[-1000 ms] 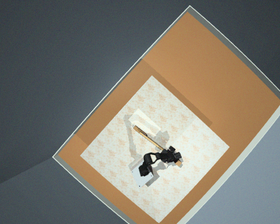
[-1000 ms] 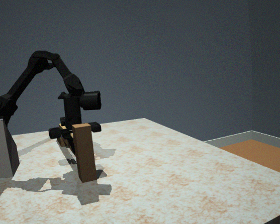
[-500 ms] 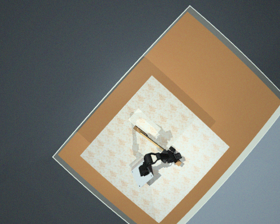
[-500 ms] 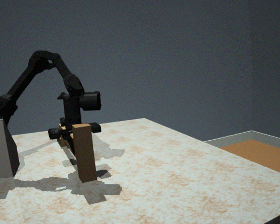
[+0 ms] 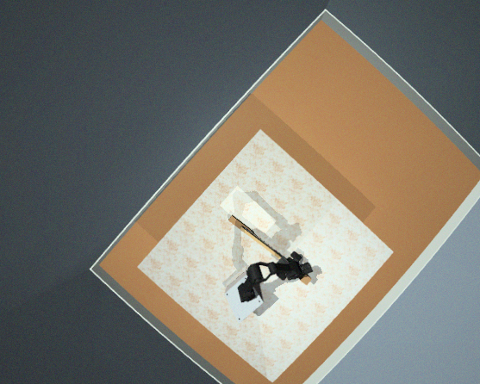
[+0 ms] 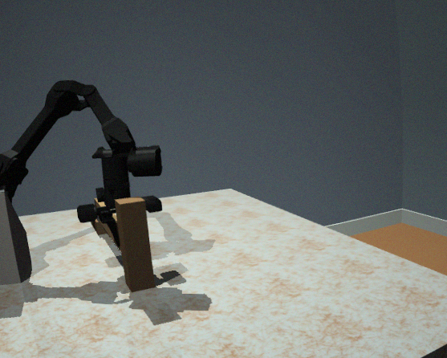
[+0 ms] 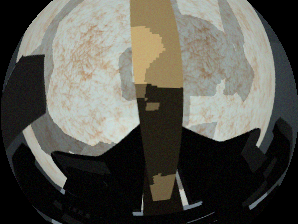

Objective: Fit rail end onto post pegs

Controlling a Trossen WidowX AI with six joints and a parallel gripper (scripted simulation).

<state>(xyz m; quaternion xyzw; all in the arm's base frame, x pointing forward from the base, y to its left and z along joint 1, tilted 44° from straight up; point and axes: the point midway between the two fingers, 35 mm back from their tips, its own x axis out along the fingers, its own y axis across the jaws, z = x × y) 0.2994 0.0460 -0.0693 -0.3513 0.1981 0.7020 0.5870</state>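
Observation:
The wooden rail [image 5: 264, 245] [image 7: 157, 50] runs from the low footboard block [image 5: 232, 219] [image 6: 100, 229] toward the upright wooden post [image 5: 306, 280] [image 6: 136, 245]. My gripper [image 7: 154, 125] is shut on the rail near its post end, one finger on each side. In the exterior view the rail's near part is raised off the table, close behind the post. The post, the gripper and shadow hide the pegs, the holes and the joint, so I cannot tell whether the rail's end touches the post. The exact seating of the far end in the bracket is too small to tell.
The arm's pale base [image 5: 245, 305] [image 6: 1, 241] stands to one side of the rail. The arm arches from it over to the rail. A patterned table top [image 5: 328, 301] [image 6: 286, 281] lies under everything, with the arm's shadows across it.

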